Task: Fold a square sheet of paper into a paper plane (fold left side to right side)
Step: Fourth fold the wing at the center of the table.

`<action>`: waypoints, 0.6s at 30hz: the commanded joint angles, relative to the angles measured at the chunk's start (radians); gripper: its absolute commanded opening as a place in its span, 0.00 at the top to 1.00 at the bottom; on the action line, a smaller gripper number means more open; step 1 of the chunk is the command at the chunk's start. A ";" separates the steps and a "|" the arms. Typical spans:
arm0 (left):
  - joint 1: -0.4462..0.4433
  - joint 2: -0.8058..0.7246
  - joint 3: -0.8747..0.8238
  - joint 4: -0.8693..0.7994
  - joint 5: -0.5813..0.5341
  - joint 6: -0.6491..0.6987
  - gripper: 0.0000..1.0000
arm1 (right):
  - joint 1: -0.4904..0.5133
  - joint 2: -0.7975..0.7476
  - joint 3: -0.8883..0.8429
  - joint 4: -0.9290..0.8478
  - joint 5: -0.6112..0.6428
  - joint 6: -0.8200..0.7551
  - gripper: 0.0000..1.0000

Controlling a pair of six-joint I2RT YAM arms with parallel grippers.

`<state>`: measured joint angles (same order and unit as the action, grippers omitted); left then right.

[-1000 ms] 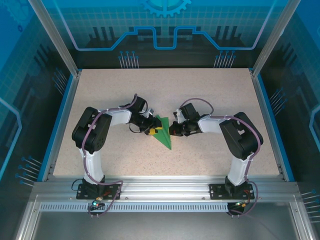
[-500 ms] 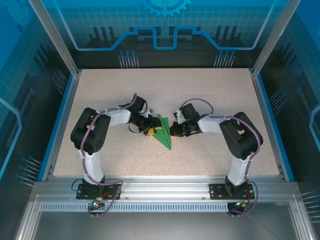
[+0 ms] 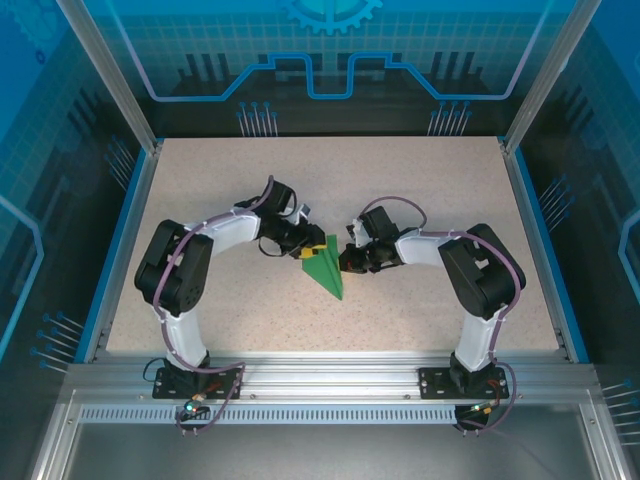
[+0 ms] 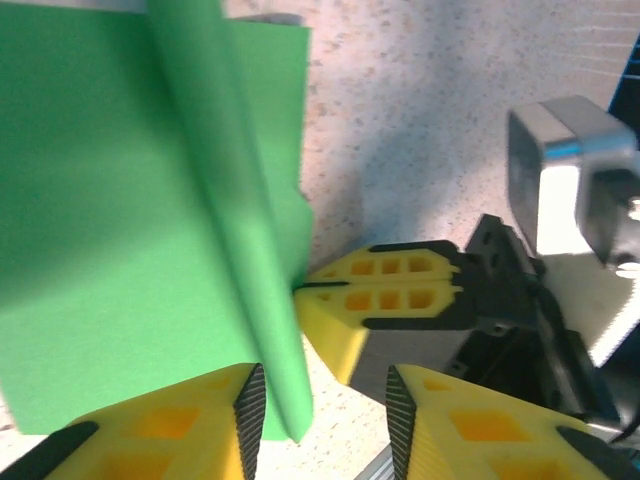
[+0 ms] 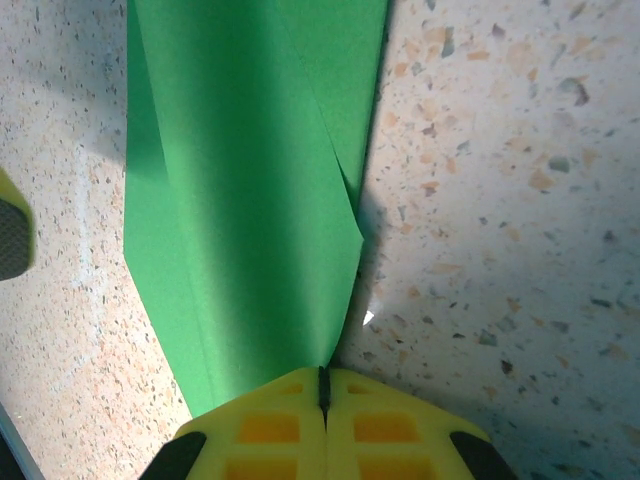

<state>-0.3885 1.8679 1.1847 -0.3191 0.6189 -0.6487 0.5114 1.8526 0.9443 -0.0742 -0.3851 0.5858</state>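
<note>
The green sheet of paper (image 3: 326,272) lies on the table, folded into a narrow dart like a paper plane, its point toward the near right. A raised fold (image 4: 240,250) of it stands up below the jaws of my left gripper (image 4: 325,405). Those jaws are open. In the top view the left gripper (image 3: 312,249) is at the paper's far left edge. My right gripper (image 5: 322,388) is shut on the paper's (image 5: 240,200) right edge. It shows from above (image 3: 347,262) and opposite the left jaws (image 4: 385,290).
The speckled table (image 3: 420,190) stretches out around the paper, bounded by blue side rails (image 3: 120,250) and the aluminium frame (image 3: 320,375) at the near edge. The two arms meet over the table's middle, their elbows out to each side.
My left gripper has risen a little above the paper's left edge. The right gripper has kept still, pinching the paper.
</note>
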 commanded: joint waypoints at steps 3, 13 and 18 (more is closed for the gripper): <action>-0.039 0.047 0.084 -0.034 0.035 0.008 0.63 | 0.015 0.039 0.002 -0.064 0.020 -0.014 1.00; -0.052 0.143 0.143 -0.030 0.036 0.001 0.64 | 0.018 0.043 0.008 -0.065 0.020 -0.015 1.00; -0.053 0.171 0.143 -0.051 0.004 0.015 0.66 | 0.017 0.042 0.010 -0.075 0.022 -0.018 1.00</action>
<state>-0.4351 2.0212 1.3010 -0.3328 0.6250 -0.6487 0.5125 1.8557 0.9512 -0.0826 -0.3851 0.5827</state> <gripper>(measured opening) 0.345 0.044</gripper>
